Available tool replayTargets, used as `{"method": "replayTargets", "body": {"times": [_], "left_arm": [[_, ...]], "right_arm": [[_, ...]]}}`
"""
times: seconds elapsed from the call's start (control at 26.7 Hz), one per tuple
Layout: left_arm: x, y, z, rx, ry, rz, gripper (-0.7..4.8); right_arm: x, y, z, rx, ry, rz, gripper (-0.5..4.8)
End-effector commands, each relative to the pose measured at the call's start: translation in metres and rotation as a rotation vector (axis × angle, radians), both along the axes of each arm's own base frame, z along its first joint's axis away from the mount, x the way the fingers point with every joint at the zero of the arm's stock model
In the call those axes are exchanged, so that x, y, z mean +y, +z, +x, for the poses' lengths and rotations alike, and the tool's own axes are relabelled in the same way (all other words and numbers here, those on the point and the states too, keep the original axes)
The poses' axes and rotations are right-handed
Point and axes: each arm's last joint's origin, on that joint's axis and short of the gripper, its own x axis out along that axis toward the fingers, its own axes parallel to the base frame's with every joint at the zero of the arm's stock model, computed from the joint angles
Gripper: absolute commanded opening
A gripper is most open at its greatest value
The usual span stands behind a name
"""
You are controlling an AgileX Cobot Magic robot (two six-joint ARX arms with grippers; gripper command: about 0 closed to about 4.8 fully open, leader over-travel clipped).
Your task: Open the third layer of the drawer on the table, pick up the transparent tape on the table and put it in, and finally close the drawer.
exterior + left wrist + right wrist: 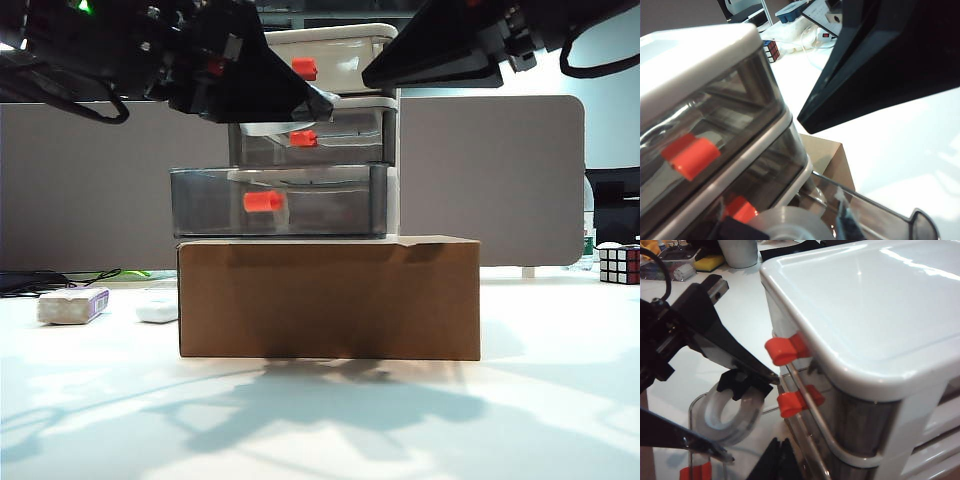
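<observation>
The left gripper (pixel 742 382) holds the clear round roll of transparent tape (pixel 732 412) over the pulled-out smoky grey third layer (pixel 280 200) of the white-framed plastic drawer (pixel 385 130). Lower it well inside the walls before letting go. The right gripper (pixel 440 55) hovers top right; its jaws are shut.

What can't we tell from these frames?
- transparent tape: in the exterior view the left gripper hides nearly all of it.
- third layer: contents are unreadable through its smoky wall.
- small white thing beside the cardboard box: too small to identify.
</observation>
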Motion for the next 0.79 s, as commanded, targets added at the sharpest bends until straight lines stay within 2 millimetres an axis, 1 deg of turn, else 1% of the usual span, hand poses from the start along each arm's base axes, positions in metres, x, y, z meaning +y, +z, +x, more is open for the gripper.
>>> {"method": "replayTargets", "body": {"times": [0.04,0.26,0.37,0.41,0.45,0.49,0.79], "left_arm": [[-0.0003,0.0031,-0.0001,0.003,0.004,-0.025,2.16],[0.0003,-0.0005,-0.0009,0.082,0.013,-0.030,2.20],[0.0017,-0.0018,-0.0024,0.103,0.015,-0.011,2.72],[0.0018,-0.0017,-0.0025,0.104,0.015,-0.011,2.94],[0.0021,-0.0012,-0.0028,0.102,0.015,-0.012,3.29],[0.0022,-0.0009,-0.0029,0.102,0.015,-0.012,3.42],[0.0030,0.0006,-0.0038,0.099,0.014,-0.015,3.41]], "right_arm": [[-0.0008,0.0044,-0.0016,-0.010,0.003,0.007,-0.05],[-0.0027,0.0046,-0.0047,0.005,0.003,-0.005,-0.05],[-0.0035,0.0059,-0.0060,0.001,0.003,-0.003,-0.05],[-0.0035,0.0058,-0.0060,0.003,0.003,-0.004,-0.05],[-0.0035,0.0053,-0.0061,0.007,0.003,-0.007,-0.05],[-0.0036,0.0051,-0.0062,0.010,0.003,-0.008,-0.05],[-0.0051,0.0072,-0.0086,0.007,0.003,-0.007,-0.05]]}}
